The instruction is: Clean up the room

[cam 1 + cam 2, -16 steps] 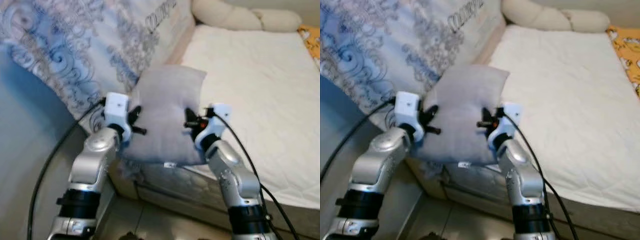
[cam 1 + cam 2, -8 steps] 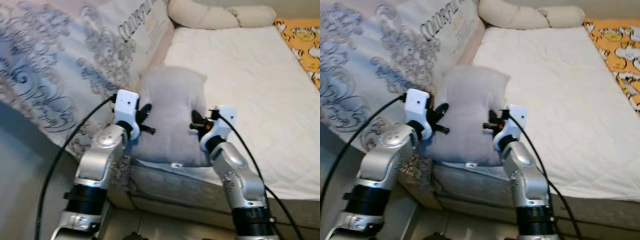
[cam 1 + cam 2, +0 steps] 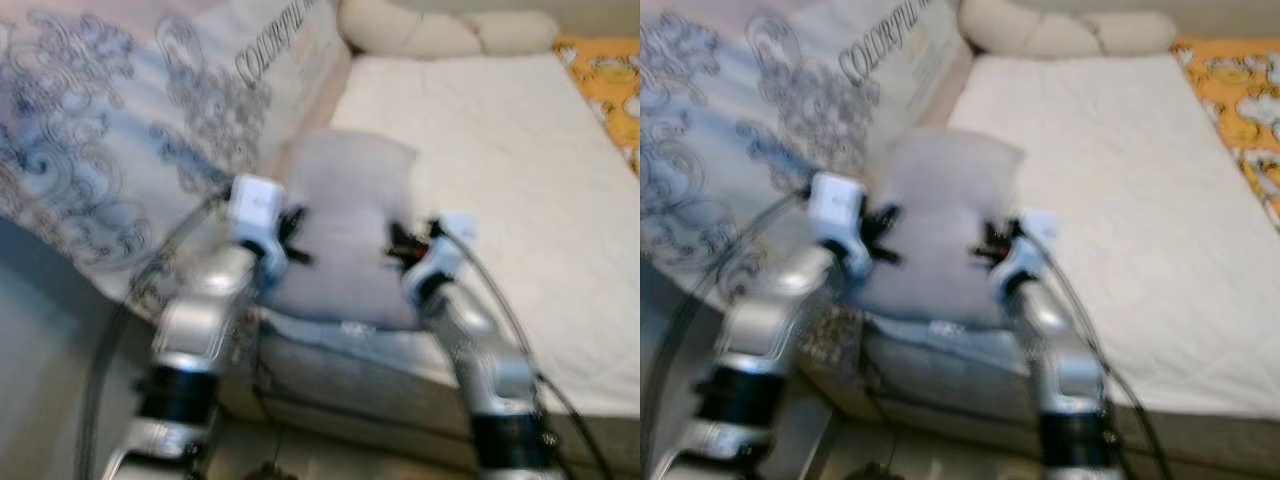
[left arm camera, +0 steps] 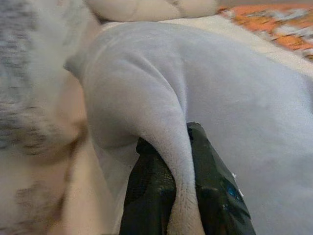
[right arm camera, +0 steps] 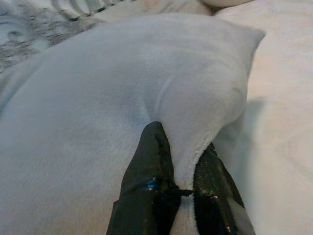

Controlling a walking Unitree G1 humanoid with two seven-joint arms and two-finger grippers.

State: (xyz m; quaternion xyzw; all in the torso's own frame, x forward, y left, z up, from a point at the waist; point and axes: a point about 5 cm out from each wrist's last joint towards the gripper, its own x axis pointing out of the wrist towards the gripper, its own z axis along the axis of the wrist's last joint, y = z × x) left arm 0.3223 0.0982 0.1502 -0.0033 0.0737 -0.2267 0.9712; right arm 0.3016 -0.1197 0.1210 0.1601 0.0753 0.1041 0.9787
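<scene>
A white mattress (image 3: pixel 1120 200) lies beside a swirl-patterned quilt (image 3: pixel 110 130), with cream pillows (image 3: pixel 440 30) at its head.

A plain pale-grey pillow (image 3: pixel 345 220), a white mattress (image 3: pixel 500 150), and a blue-grey swirl-patterned quilt (image 3: pixel 110 130).

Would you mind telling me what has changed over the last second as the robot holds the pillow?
The view has shifted and blurred, so the camera moved, bringing more of the orange patterned cloth into view. The grey pillow stays pinched at its side edges by the left end effector and right end effector, over the bed edge.
</scene>
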